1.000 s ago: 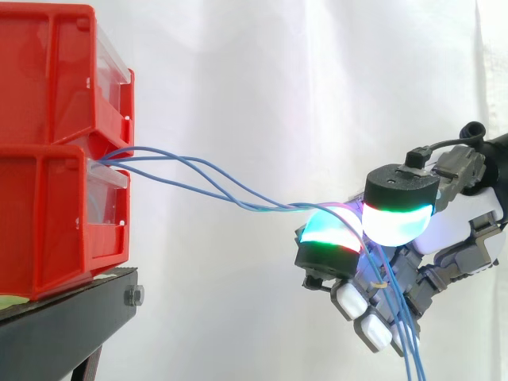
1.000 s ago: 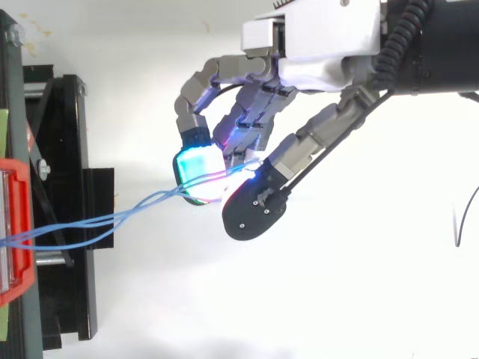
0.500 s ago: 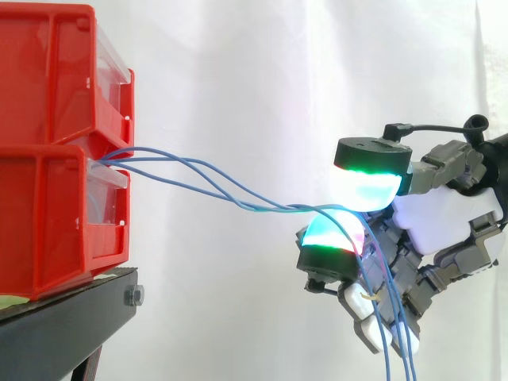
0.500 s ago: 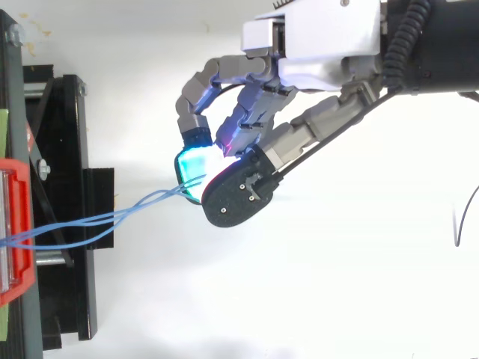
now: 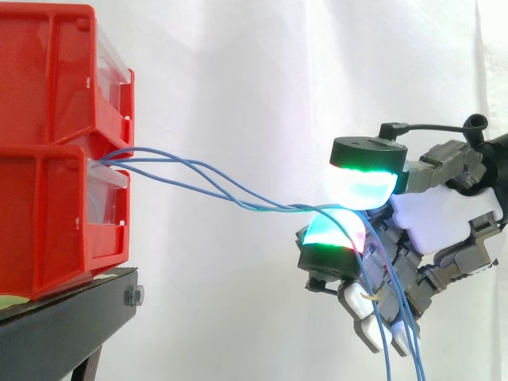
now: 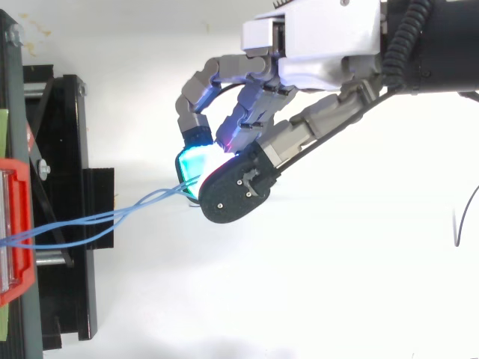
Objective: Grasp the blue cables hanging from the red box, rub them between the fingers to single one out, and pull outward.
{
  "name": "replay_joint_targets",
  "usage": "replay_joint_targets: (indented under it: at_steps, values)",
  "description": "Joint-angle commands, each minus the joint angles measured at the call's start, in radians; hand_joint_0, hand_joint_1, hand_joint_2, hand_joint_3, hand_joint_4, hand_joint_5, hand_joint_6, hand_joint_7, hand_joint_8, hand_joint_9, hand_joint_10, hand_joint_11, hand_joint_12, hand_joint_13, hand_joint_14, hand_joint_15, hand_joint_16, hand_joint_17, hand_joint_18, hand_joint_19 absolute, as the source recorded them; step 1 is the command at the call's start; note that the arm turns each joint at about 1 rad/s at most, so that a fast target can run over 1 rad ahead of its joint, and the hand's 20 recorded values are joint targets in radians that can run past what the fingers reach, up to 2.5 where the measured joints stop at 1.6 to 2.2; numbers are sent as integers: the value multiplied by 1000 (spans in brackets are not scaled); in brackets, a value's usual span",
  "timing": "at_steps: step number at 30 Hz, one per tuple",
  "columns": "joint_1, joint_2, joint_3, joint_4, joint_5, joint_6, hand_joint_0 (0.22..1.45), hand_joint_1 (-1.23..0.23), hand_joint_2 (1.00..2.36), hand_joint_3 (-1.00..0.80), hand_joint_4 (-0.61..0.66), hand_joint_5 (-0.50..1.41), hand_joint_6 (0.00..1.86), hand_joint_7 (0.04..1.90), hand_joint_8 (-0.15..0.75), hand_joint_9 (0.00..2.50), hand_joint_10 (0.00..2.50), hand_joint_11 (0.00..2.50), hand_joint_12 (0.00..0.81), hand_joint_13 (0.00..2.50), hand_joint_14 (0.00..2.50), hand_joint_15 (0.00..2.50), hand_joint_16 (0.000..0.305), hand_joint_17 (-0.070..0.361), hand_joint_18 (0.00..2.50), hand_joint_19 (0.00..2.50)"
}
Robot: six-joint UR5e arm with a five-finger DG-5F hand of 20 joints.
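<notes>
Several thin blue cables (image 5: 270, 209) come out of the gap between two stacked red bins (image 5: 48, 214) at the left and run right and slightly down to my hand (image 5: 444, 222). There they pass between the thumb pad (image 5: 363, 182), glowing green and cyan, and a finger pad (image 5: 333, 232) directly beneath it. Thumb and finger are pressed together on the cables. Beyond the pinch the cables hang down past the other curled fingers to the bottom edge. From above, the hand (image 6: 322, 45) reaches in from the upper right, and its dark thumb back (image 6: 232, 196) covers the pinch.
The red bins stand on a black stand (image 5: 71, 317) at the left, seen from above as a black frame (image 6: 67, 187). A white curtain hangs behind. Open space lies between the bins and the hand.
The thumb has lifted from beside the finger pad and slid left over it, toward the bins, and now sits on top of it with the cables between. The cables hold the same line from the bins to the hand, but below the pinch one now hangs further left, apart from the others.
</notes>
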Motion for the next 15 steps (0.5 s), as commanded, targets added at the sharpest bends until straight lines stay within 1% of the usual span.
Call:
replay_joint_targets:
  at_steps: [1, 15]
  values:
    - [0, 0, 0, 0, -1, 1, 496, -653, 1002, -459, 66, -142, 851, 1131, 277, 901, 16, 468, 404, 774, 19, 568, 53, 120, 656, 623]
    - [-1, 0, 0, 0, -1, 1, 456, -649, 1000, -500, 82, -142, 838, 1095, 286, 895, 13, 445, 420, 777, 20, 563, 58, 130, 665, 608]
